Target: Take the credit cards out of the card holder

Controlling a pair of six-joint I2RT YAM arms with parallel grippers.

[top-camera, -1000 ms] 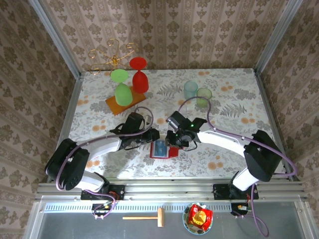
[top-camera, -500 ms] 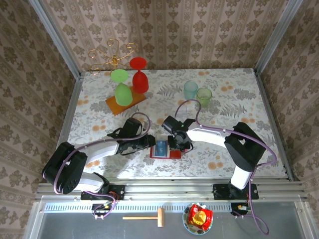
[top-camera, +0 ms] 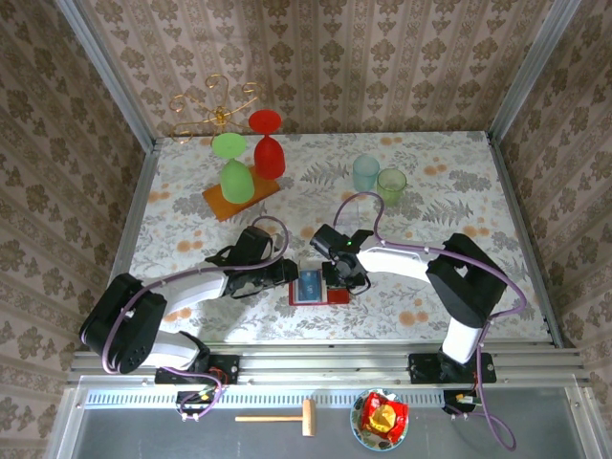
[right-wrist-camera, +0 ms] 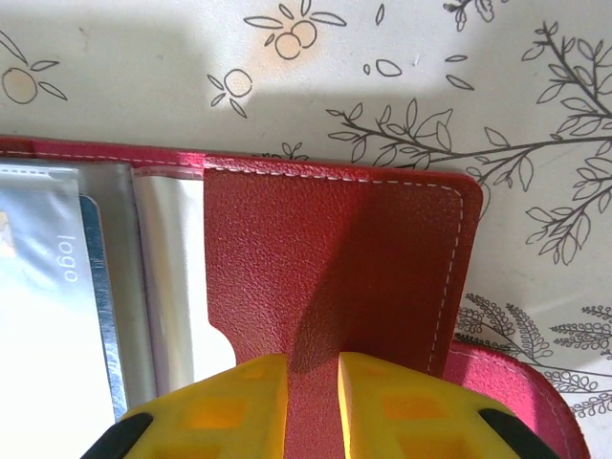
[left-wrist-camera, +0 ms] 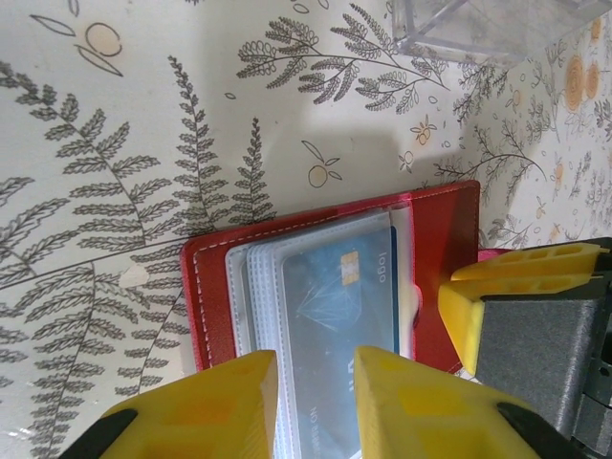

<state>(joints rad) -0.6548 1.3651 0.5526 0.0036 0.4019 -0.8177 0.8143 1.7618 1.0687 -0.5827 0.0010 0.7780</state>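
Observation:
The red card holder (top-camera: pixel 330 295) lies open on the table between my two grippers. A blue credit card (top-camera: pixel 309 284) sits in its clear pockets; in the left wrist view the blue card (left-wrist-camera: pixel 339 306) shows a gold chip, inside the red holder (left-wrist-camera: pixel 215 287). My left gripper (left-wrist-camera: pixel 316 406) is over the pockets, jaws a little apart, nothing pinched. My right gripper (right-wrist-camera: pixel 313 406) rests on the holder's red flap (right-wrist-camera: pixel 335 249) with a narrow gap; the flap lies flat beneath it. The black and pinkish cards are hidden.
A green goblet (top-camera: pixel 234 174) and a red goblet (top-camera: pixel 268 143) stand on an orange board (top-camera: pixel 239 201) at the back left, behind them a gold wire stand (top-camera: pixel 215 103). Two pale cups (top-camera: pixel 378 177) stand at the back right.
Over the last second the right arm lowered its gripper onto the holder's right flap. The left gripper drew slightly back toward me. The holder stayed put.

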